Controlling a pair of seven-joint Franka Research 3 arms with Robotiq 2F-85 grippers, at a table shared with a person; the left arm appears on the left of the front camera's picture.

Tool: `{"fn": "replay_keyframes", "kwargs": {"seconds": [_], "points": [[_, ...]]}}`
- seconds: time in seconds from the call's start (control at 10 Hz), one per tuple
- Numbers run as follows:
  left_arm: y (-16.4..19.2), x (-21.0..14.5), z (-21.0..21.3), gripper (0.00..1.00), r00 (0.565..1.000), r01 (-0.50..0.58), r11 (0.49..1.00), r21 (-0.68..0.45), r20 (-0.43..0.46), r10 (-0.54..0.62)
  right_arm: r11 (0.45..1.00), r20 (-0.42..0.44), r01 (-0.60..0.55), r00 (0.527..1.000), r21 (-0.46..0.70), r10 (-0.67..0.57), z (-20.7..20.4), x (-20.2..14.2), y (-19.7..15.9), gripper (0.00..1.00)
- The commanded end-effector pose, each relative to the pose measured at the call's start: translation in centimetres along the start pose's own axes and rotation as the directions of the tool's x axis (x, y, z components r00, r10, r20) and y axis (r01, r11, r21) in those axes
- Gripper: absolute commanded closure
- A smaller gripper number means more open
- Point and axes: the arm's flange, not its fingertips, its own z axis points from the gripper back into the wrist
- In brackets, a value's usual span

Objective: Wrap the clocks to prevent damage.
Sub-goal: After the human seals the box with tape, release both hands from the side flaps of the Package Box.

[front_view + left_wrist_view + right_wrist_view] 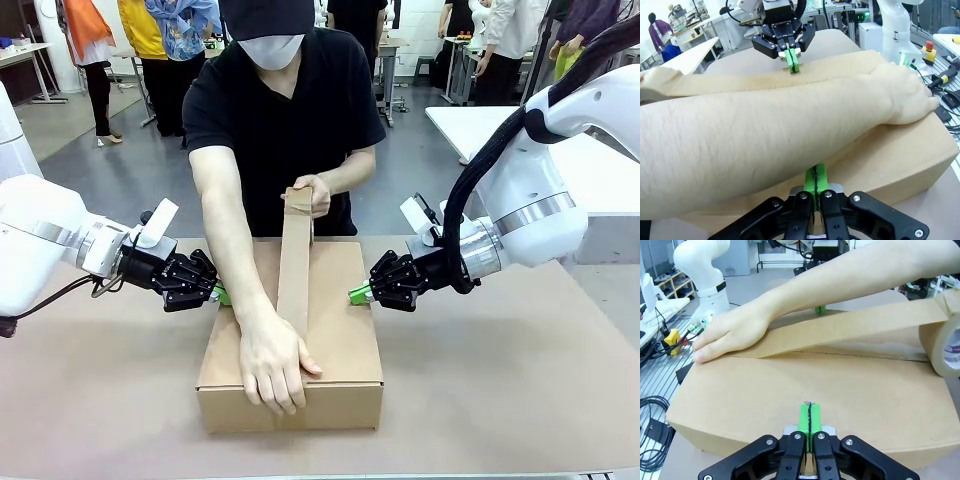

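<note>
Because the flat rectangular brown cardboard box (335, 340) was shut, nothing inside it could be seen. It sat mid-worktop (520, 390) on matte brown paper. The person's hand (272, 365) pressed a strip of brown paper tape (295, 262) onto the near edge, the forearm hiding part of the lid; the other hand (314, 193) held the roll at the far side. The left claw (220, 294) and right claw (356, 294), pads closed and empty, rested on the lid near the box's left and right edges.
</note>
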Motion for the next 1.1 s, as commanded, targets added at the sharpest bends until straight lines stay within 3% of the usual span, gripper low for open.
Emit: {"fn": "replay_keyframes", "kwargs": {"seconds": [0.0,1.0], "points": [[-0.06,-0.03,-0.04,1.00,1.000,0.007,1.000,-0.010,-0.008,-0.007,1.000,0.005,0.013,1.000,-0.010,-0.013,-0.23,-0.29,0.16,0.99],[-0.06,-0.03,-0.04,1.00,1.000,0.007,1.000,-0.010,-0.008,-0.007,1.000,0.005,0.013,1.000,-0.010,-0.013,-0.23,-0.29,0.16,0.99]]}}
